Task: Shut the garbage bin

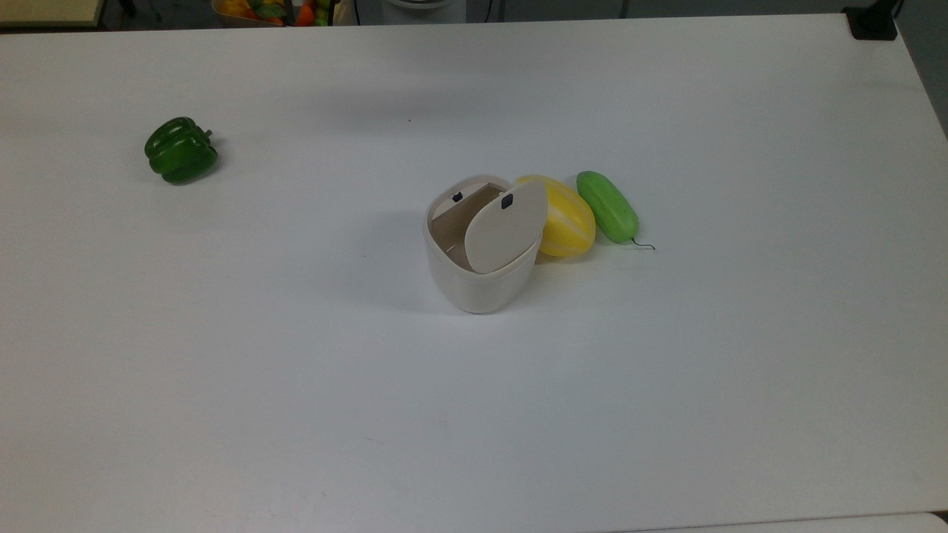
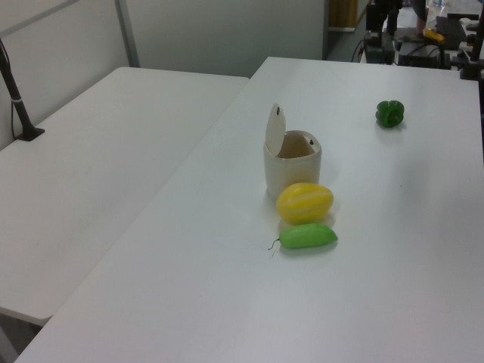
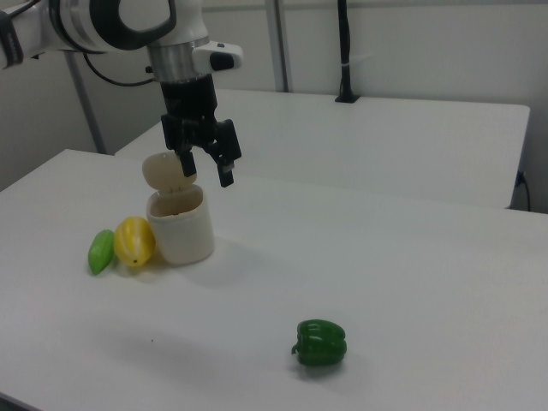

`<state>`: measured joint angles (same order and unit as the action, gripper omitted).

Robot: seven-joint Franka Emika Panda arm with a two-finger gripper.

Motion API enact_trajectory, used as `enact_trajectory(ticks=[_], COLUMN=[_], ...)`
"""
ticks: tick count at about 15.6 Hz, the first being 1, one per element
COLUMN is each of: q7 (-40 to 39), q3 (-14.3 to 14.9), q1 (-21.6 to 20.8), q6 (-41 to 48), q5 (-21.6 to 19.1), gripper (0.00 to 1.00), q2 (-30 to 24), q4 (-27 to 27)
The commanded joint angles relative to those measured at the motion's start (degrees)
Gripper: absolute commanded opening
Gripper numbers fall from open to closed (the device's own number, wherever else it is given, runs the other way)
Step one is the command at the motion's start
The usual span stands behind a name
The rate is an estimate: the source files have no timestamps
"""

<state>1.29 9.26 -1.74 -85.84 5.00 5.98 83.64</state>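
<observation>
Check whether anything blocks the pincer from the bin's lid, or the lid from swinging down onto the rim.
Nothing visible does. In the right view the open pincer hangs in the air by the raised lid of the garbage bin. The yellow melon and green cucumber lie outside the bin.

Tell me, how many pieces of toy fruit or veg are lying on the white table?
3. A yellow melon touches the open garbage bin; a light green cucumber lies just beyond the melon; a dark green bell pepper sits alone, far toward the top view's left. The bin's inside is partly hidden.
</observation>
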Motion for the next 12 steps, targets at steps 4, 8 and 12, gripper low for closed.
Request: enact_trajectory(ticks=[4,8,12], q7=[0.6,-0.2,-0.2], q3=[-0.2,0.3,0.6], q1=[-0.5,-0.1,-0.5], q6=[1.3,0.7,0.3], q5=[0.0,-4.9,-7.1], gripper=[1.0,1.0,1.0], q2=[-0.9,-1.1,-0.4], q4=[0.9,0.8,0.7])
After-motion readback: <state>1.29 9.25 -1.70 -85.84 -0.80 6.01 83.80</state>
